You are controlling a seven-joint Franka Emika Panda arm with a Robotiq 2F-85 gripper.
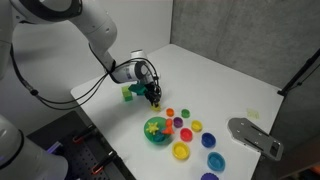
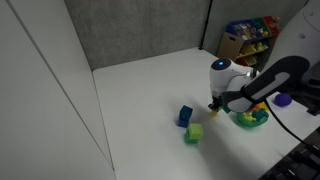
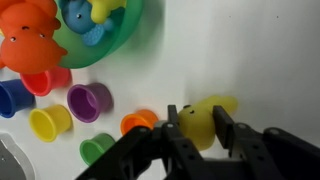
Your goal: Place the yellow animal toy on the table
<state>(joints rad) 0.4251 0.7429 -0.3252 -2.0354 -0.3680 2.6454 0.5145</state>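
Note:
The yellow animal toy [image 3: 200, 118] is a small lumpy bright-yellow figure held between my gripper's [image 3: 196, 125] two black fingers in the wrist view. The gripper is shut on it, low over the white table [image 3: 260, 50]. In both exterior views the gripper [image 1: 152, 96] [image 2: 213, 105] points down at the table between the green bowl [image 1: 155, 131] [image 2: 250, 119] and two cubes. The toy is barely visible there, hidden by the fingers.
The green bowl [image 3: 110, 35] holds blue, yellow and orange toys [image 3: 30, 45]. Several small coloured cups [image 3: 88, 100] [image 1: 181, 151] stand near the bowl. A blue cube [image 2: 186, 115] and a yellow-green cube [image 2: 194, 132] lie close by. A grey object [image 1: 255, 136] lies on the table.

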